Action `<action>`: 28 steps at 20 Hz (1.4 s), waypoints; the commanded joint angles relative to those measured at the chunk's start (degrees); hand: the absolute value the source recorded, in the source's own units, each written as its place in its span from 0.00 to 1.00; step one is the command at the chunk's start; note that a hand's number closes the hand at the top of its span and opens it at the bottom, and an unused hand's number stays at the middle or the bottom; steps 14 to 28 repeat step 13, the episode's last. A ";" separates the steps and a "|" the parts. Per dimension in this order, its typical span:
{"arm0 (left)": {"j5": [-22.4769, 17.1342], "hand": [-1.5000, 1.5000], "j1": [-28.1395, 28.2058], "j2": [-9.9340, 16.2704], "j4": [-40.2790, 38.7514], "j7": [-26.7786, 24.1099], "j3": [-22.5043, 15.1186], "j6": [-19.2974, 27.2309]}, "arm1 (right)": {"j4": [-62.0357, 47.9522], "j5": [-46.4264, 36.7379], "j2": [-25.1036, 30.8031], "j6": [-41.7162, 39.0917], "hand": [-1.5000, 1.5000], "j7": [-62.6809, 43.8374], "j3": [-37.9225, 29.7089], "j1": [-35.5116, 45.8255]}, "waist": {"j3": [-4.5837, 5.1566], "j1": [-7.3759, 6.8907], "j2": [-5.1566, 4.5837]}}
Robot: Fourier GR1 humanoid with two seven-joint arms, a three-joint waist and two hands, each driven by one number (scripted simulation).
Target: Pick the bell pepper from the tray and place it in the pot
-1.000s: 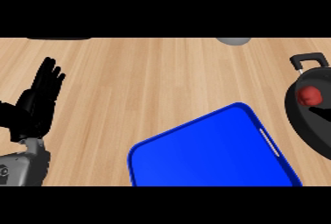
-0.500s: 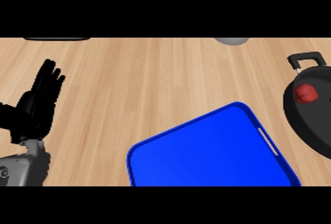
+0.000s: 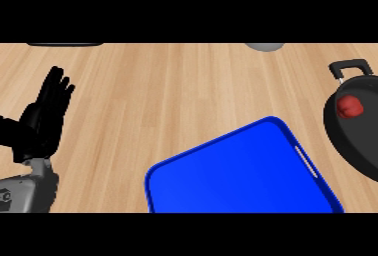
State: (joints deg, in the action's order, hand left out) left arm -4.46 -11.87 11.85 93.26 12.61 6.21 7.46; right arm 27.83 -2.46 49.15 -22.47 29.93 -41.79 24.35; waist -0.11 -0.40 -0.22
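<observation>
A red bell pepper point(image 3: 348, 106) lies inside the black pot point(image 3: 353, 145) at the right edge of the head view. The blue tray point(image 3: 240, 175) sits at the lower middle with nothing on its visible surface. My left hand point(image 3: 43, 120) rests at the left edge, fingers straight and pointing up, holding nothing, far from both tray and pot. My right hand does not show anywhere.
The pot's black handle point(image 3: 347, 67) sticks up at the upper right. A grey round object point(image 3: 264, 46) and a dark flat object point(image 3: 65, 44) lie at the far edge of the wooden counter point(image 3: 177, 95).
The red pepper lies in about the same place inside the pot as before. The left hand has not moved.
</observation>
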 commanded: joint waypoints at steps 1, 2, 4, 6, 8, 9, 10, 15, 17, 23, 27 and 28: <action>0.37 0.50 -3.88 0.12 -2.17 1.68 0.42 0.44 | -4.62 0.95 4.50 -4.45 0.00 2.37 -0.15 -1.33 | 0.03 0.16 0.01; 0.42 0.50 -1.74 -0.72 -2.84 -0.92 0.28 0.17 | -6.25 1.84 6.81 -6.70 0.00 2.54 -1.20 -1.61 | 0.02 0.09 -0.02; -1.12 0.50 -0.52 0.13 -2.63 -1.25 1.36 -1.62 | -9.33 0.08 7.89 -6.89 0.00 6.31 0.07 -1.62 | -0.04 -0.34 -0.13; -0.36 0.50 -3.80 0.39 -4.53 0.07 1.24 -1.05 | -10.27 -0.32 7.64 -7.58 0.00 7.44 0.98 -1.59 | -0.03 -0.18 -0.13; -1.80 0.50 -0.07 0.92 2.50 3.67 0.91 -1.83 | -12.29 -0.38 10.38 -9.28 0.00 9.73 0.07 -3.36 | -0.16 -0.88 -0.15; -0.58 0.50 -3.33 0.43 -0.95 1.79 1.78 -0.02 | -11.38 -0.60 8.14 -8.02 0.00 12.31 0.75 -6.01 | -0.06 -0.05 -0.06; -1.17 0.50 -0.90 0.92 -1.50 0.19 1.36 -2.46 | -12.15 -0.63 9.93 -9.02 0.00 10.10 1.08 -2.45 | -0.10 -0.57 -0.17; -0.21 0.50 1.09 -0.93 2.91 0.59 0.04 -0.57 | -14.07 -0.39 10.96 -9.58 0.00 10.84 0.65 -3.74 | -0.20 -0.94 -0.20; -0.21 0.50 1.09 -0.93 2.91 0.59 0.04 -0.57 | -14.07 -0.39 10.96 -9.58 0.00 10.84 0.65 -3.74 | -0.20 -0.94 -0.20; -0.21 0.50 1.09 -0.93 2.91 0.59 0.04 -0.57 | -14.07 -0.39 10.96 -9.58 0.00 10.84 0.65 -3.74 | -0.20 -0.94 -0.20; -0.21 0.50 1.09 -0.93 2.91 0.59 0.04 -0.57 | -14.07 -0.39 10.96 -9.58 0.00 10.84 0.65 -3.74 | -0.20 -0.94 -0.20; -0.21 0.50 1.09 -0.93 2.91 0.59 0.04 -0.57 | -14.07 -0.39 10.96 -9.58 0.00 10.84 0.65 -3.74 | -0.20 -0.94 -0.20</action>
